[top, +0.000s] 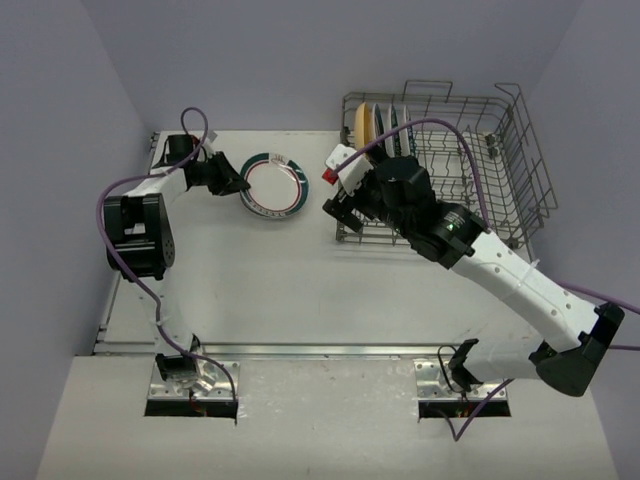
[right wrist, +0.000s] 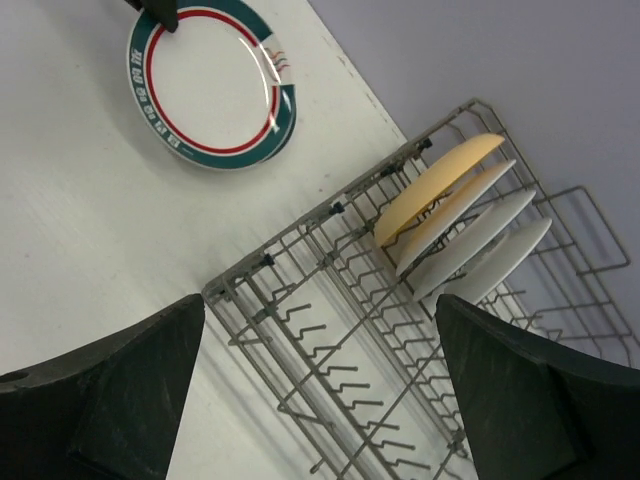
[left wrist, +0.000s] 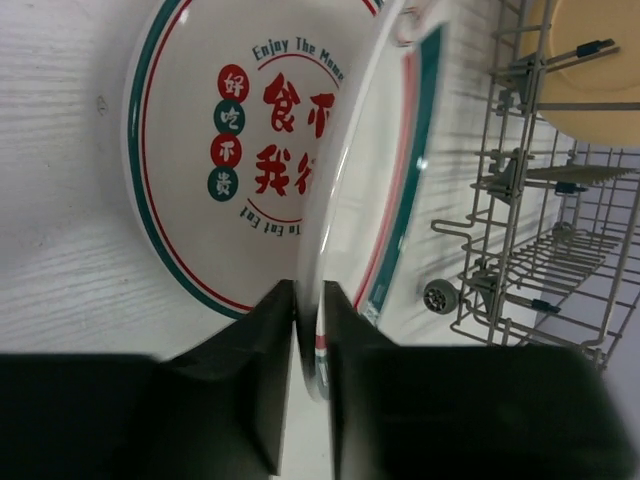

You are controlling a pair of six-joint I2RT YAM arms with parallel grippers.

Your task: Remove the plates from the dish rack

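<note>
Well, the grey wire dish rack [top: 480, 170] holds yellow and white plates [right wrist: 455, 215] upright in its far-left corner. Left of the rack a red-lettered plate [left wrist: 220, 150] lies flat. The left hand [left wrist: 310, 330] clamps another plate [left wrist: 390, 150] by the rim over it. The right hand [right wrist: 318, 310] hovers over the rack, agape and empty.

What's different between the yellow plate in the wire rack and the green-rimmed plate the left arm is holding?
The yellow plate is plain tan; the green-rimmed plate is white with teal and red bands. The yellow plate stands on edge in the dish rack; the green-rimmed plate lies nearly flat outside it. The left gripper pinches only the green-rimmed plate's rim. Both are round.
</note>
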